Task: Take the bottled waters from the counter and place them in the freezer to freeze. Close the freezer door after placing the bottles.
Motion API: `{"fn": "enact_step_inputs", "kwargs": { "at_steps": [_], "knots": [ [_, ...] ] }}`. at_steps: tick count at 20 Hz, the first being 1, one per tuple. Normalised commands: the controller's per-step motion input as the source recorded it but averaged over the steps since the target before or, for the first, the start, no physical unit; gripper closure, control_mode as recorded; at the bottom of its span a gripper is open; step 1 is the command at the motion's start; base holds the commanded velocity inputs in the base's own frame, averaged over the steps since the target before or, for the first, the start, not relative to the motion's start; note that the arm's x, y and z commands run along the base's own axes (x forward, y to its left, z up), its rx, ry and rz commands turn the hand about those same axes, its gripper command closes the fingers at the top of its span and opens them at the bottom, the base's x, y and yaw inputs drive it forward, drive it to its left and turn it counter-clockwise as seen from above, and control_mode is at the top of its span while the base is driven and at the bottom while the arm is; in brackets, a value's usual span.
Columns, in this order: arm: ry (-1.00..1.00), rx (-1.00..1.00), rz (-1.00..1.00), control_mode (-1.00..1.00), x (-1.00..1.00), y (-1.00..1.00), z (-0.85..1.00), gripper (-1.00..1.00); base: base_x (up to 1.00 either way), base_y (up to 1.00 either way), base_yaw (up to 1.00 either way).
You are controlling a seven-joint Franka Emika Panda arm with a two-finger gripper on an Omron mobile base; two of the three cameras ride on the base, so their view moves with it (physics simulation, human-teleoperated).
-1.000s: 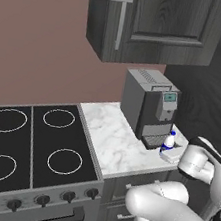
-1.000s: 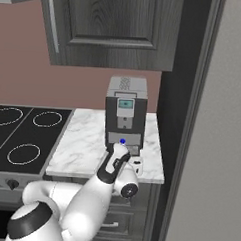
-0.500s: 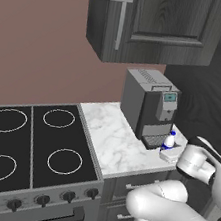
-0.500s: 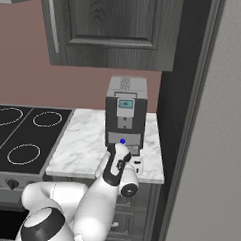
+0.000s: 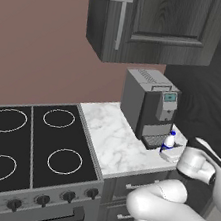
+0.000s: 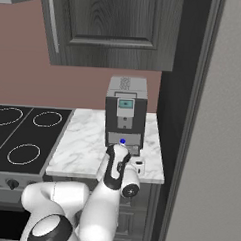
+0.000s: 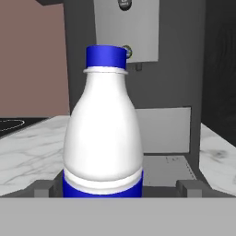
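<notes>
One bottle [image 7: 103, 133] is visible: white body, blue cap, dark blue lower band. It stands upright on the counter [image 5: 115, 143], directly in front of the single coffee machine [image 5: 148, 106]. The gripper [image 7: 118, 190] is level with the bottle's base, one finger tip [image 7: 44, 189] on each side, spread wider than the bottle. Contact cannot be confirmed. One four-ring stove top [image 5: 28, 145] adjoins the counter.

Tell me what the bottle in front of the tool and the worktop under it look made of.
The white bottle with blue cap and blue lower band looks like smooth, opaque plastic with a soft sheen. The white grey-veined worktop looks like polished marble, though a printed laminate could look the same.
</notes>
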Motion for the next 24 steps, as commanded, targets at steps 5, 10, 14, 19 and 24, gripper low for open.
{"fn": "enact_step_inputs", "kwargs": {
  "at_steps": [5,10,14,19,24],
  "knots": [
    [0.0,0.0,0.0,-1.0,0.06,-0.02,0.0,-1.0,0.0,0.0,0.0],
    [0.0,0.0,0.0,-1.0,0.0,0.0,0.0,-1.0,0.0,0.0,0.0],
    [0.0,0.0,0.0,-1.0,0.0,0.0,0.0,-1.0,0.0,0.0,0.0],
    [0.0,0.0,0.0,-1.0,0.08,0.0,0.0,-1.0,0.0,0.0,0.0],
    [0.0,0.0,0.0,-1.0,0.02,0.0,0.0,-1.0,0.0,0.0,0.0]
  ]
}}
